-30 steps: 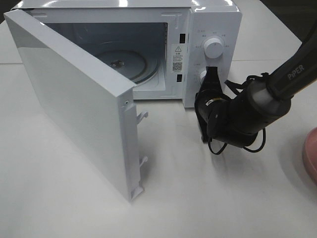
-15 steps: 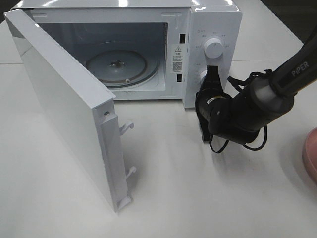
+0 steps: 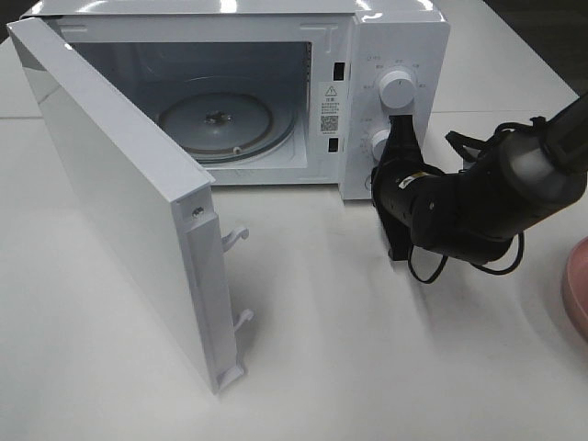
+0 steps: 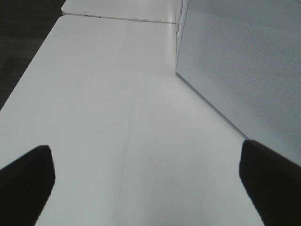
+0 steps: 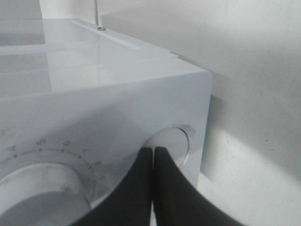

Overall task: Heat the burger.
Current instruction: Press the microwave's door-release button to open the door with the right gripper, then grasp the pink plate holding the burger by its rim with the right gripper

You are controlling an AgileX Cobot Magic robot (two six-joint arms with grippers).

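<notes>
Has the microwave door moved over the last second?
Yes. The door has swung wider open: its free edge now sits farther left of the turntable, which shows fully.

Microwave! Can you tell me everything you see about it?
The microwave is a white, glossy box standing on the white table. Its door is swung wide open, showing a round glass tray with nothing on it. Its front panel has an upper knob and a lower knob, both white. The right claw, shut, points at the round button below the lower knob.
</notes>
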